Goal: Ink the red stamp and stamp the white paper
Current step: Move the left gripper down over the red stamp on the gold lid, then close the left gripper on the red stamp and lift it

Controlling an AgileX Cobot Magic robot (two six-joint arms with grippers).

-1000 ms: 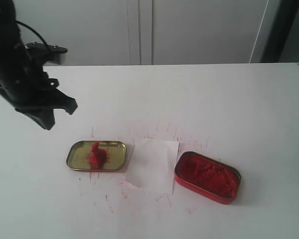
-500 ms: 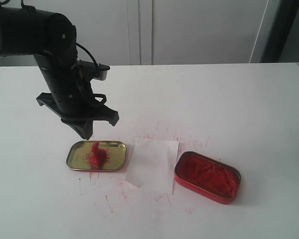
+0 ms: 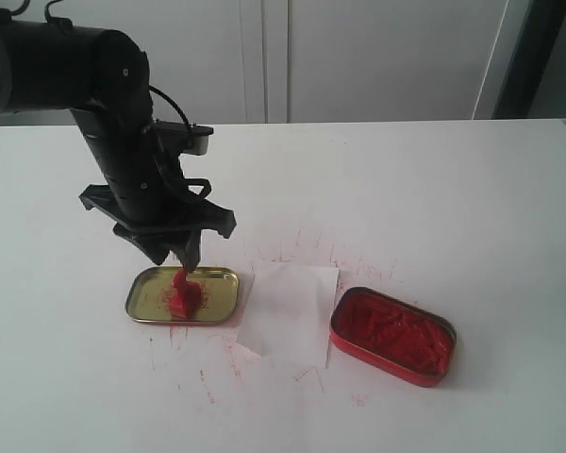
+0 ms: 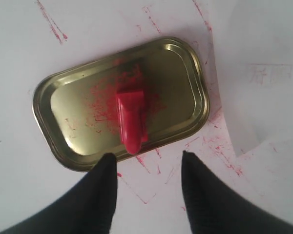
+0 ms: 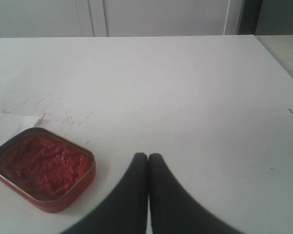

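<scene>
Three flat things lie in a row on the white table in the exterior view. The white paper is in the middle, a shallow gold tray sits just beside it at 9 o'clock, and an open red tin of red paste sits just beside it at about 4 o'clock. The red stamp stands upright on the middle of the tray, base down among red smears. The left gripper hangs at the stamp's 12 o'clock, pointing down, with its jaws spread wide. In the left wrist view its two black fingertips are apart on either side of the handle's top and grip nothing. Whether they brush the stamp I cannot tell. The right gripper hovers over bare table near the red tin, its jaws pressed together on nothing. Red scratch marks streak the table around the tray and paper
</scene>
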